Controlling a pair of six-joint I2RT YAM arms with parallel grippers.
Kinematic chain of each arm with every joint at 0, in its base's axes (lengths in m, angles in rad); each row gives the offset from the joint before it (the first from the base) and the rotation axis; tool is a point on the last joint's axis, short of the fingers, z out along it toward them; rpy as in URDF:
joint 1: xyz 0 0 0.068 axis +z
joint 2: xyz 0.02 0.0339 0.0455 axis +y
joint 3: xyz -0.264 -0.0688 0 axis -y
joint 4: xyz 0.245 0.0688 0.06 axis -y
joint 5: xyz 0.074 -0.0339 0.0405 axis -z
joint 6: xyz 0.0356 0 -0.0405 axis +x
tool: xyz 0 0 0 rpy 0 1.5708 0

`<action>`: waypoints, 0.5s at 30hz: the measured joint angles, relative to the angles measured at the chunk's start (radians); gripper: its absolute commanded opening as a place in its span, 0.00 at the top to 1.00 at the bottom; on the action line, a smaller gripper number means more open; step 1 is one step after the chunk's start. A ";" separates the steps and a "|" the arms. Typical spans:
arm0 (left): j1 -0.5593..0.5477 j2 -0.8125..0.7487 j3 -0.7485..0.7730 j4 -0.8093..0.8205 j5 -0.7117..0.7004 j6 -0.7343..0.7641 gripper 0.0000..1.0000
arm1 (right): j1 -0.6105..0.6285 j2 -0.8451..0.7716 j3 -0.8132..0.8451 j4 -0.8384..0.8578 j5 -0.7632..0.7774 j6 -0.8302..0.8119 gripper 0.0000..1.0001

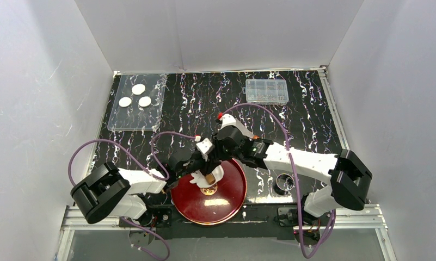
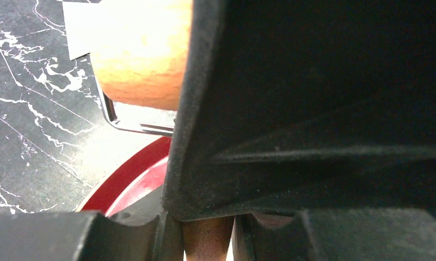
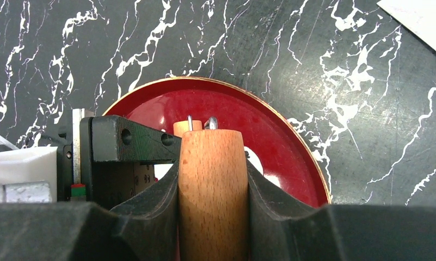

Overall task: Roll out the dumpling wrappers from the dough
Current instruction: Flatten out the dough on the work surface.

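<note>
Bright, even light from above; a glare streak lies on the red plate (image 1: 232,187). Left wrist view is blurred close up, the wooden roller (image 2: 142,49) overexposed. Right wrist view is sharp.

Plain white walls (image 1: 36,81) around a black, white-veined, seemingly marble tabletop (image 1: 204,98)

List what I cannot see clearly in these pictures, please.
- Dough: top view, partly hidden under the left hand and right hand; shape unclear.
- Wooden roller: its far end is blurred in the left wrist view, where a close black part blocks most of the picture.
- Clear box: contents too small in the top view.
</note>
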 measured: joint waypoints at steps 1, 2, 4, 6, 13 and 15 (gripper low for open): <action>0.006 -0.003 -0.003 0.001 0.005 -0.002 1.00 | 0.000 0.004 0.006 -0.004 0.000 -0.001 0.99; 0.011 -0.009 -0.006 0.000 0.008 -0.003 1.00 | 0.000 0.011 0.015 -0.009 -0.003 -0.004 0.99; 0.018 -0.024 -0.010 -0.008 0.011 0.000 1.00 | 0.000 0.017 0.026 -0.015 -0.007 -0.006 0.99; 0.022 -0.043 -0.010 -0.032 0.014 0.006 1.00 | 0.000 0.016 0.031 -0.016 -0.011 -0.006 0.99; 0.029 -0.065 0.016 -0.069 0.076 0.013 1.00 | 0.004 -0.015 0.061 -0.093 0.001 -0.004 0.99; 0.029 -0.036 0.042 -0.047 0.097 0.026 1.00 | 0.004 -0.035 0.061 -0.111 0.028 -0.005 0.99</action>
